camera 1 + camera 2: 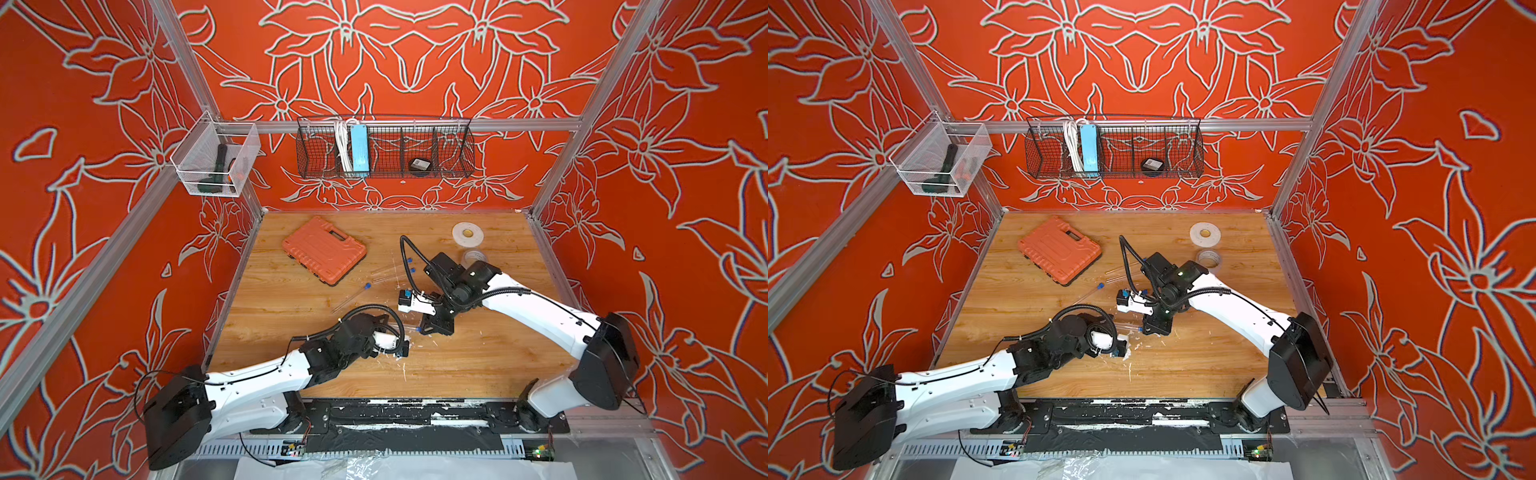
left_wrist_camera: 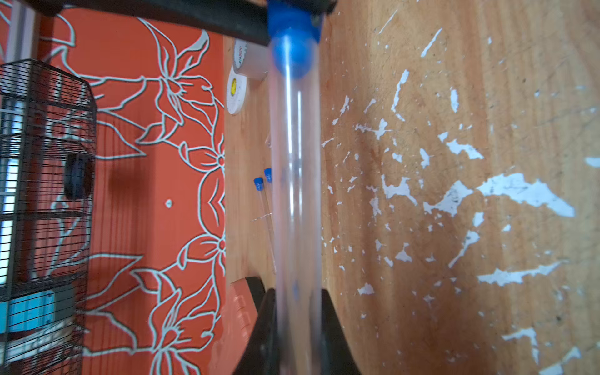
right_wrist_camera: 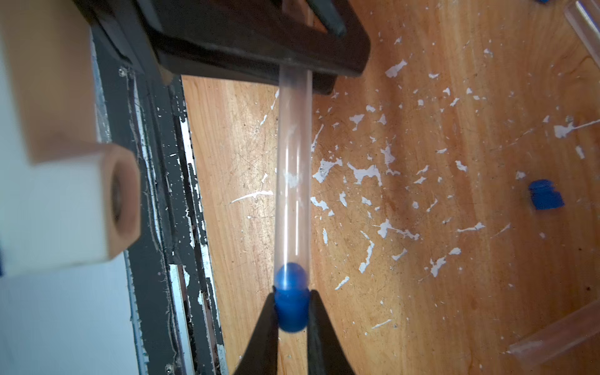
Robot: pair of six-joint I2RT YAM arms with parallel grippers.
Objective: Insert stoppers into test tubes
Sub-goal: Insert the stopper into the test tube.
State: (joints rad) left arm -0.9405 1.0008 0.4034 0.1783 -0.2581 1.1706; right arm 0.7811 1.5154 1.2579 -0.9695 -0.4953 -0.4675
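While mid-table (image 1: 478,374), left end effector (image 2: 296,324) tight on tube (image 2: 293,178), right end effector (image 3: 292,297) on stopper (image 3: 290,316).

lt: bright, even | shadows: soft | top views: edge warp | wrist views: fg blurry, glare on tube (image 2: 293,162)

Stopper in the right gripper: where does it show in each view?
In a top view: stopper mid-table, at right gripper's tip.
In a top view: stopper same spot.
Left wrist: stopper at tube far end.
Right wrist: stopper pinched between fingers.
Shared landmark: the clear tube it plugs.
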